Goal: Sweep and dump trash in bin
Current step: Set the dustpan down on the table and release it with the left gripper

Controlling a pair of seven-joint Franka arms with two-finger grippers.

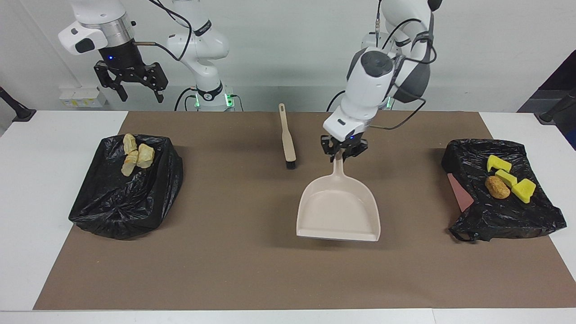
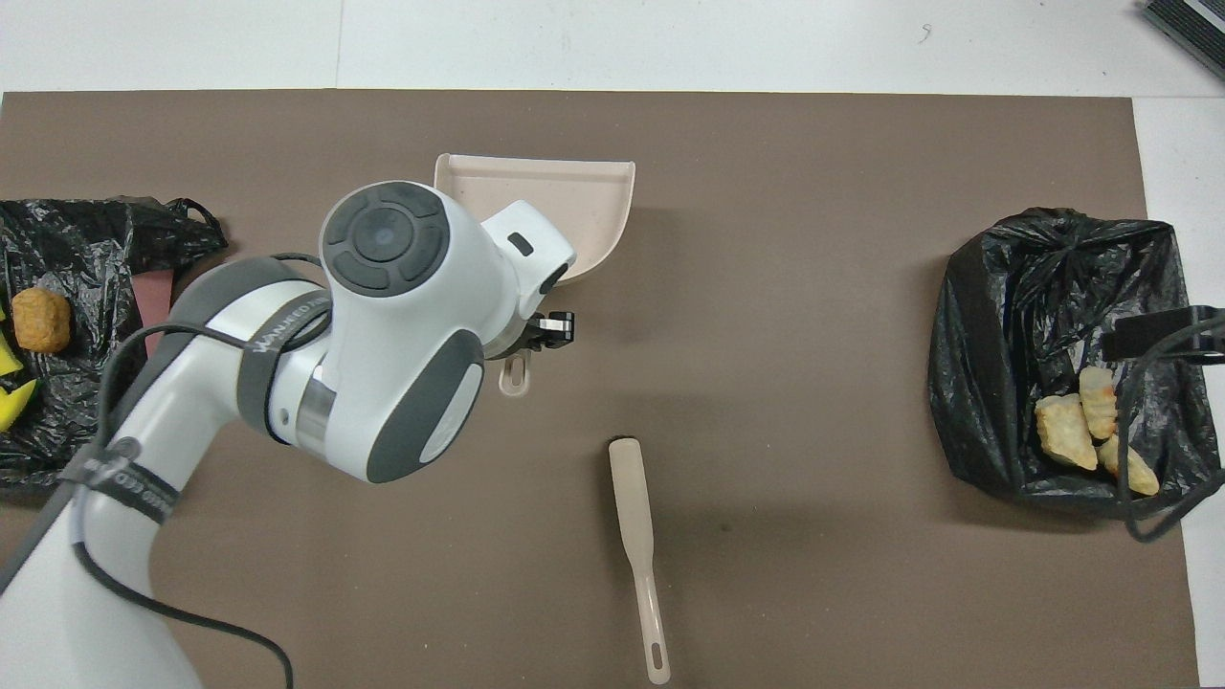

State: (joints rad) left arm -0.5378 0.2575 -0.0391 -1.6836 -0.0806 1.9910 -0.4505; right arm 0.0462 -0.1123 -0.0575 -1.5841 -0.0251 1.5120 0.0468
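Two bins lined with black bags sit at the ends of the brown mat (image 1: 252,270). One bin (image 1: 128,198), at the right arm's end, holds tan bread chunks (image 1: 135,155); the other bin (image 1: 504,211), at the left arm's end, holds yellow sponge pieces (image 1: 510,177) and a brown roll (image 1: 497,186). The left gripper (image 1: 343,152) is clamped on the dustpan (image 1: 339,209) handle, over the mat's middle. Beside it lies the brush (image 1: 288,141). The right gripper (image 1: 130,81) waits raised, fingers apart, near its bin.
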